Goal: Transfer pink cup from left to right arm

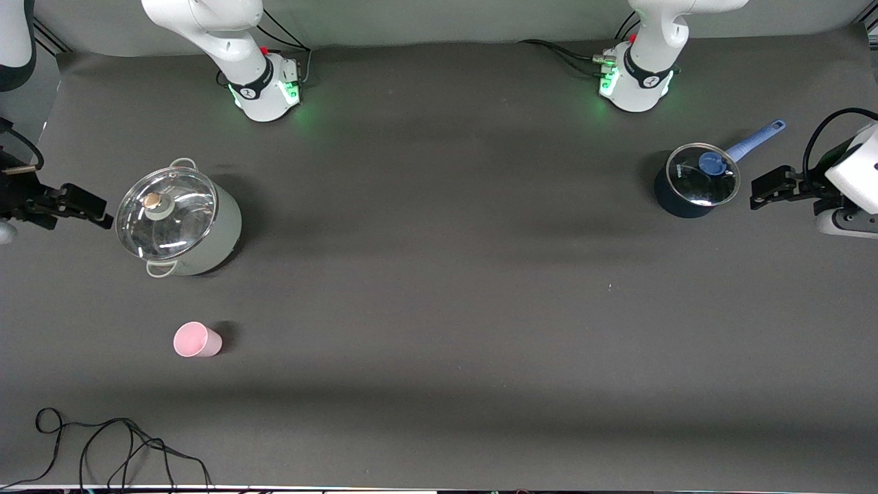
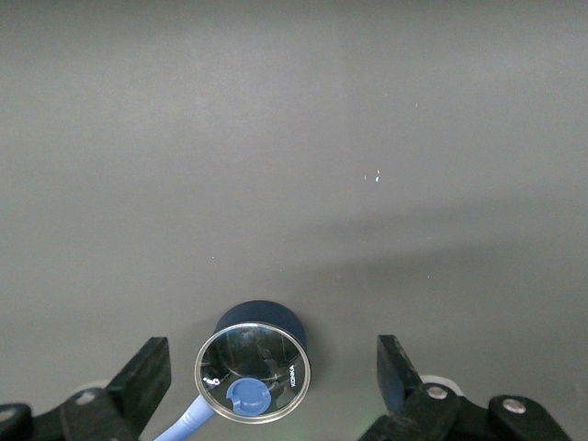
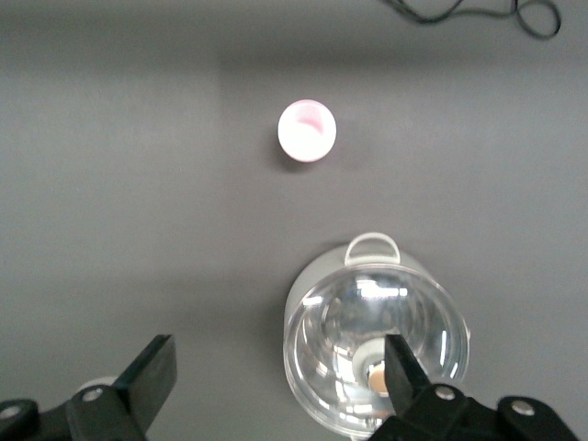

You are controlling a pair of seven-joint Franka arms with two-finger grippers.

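The small pale-pink plastic cup stands upright and alone on the dark grey mat-covered table, toward the right arm's end and nearer to the front camera than everything else but the thin black cable looped by the table's near edge; in the right wrist view the cup shows its open mouth, with nothing touching it. Farther from the front camera than the cup, and well apart from it, sits a pale-green two-handled metal pot with a glass lid and brass knob. The right gripper hangs just beside that pot at the edge of the front view, its black fingers spread wide apart and empty, with the pot's lid below them. Toward the left arm's end stands a small dark-blue saucepan with a glass lid, blue knob and light-blue handle. The left gripper hangs just beside this saucepan, its fingers likewise spread apart and holding nothing, the saucepan seen between them from above
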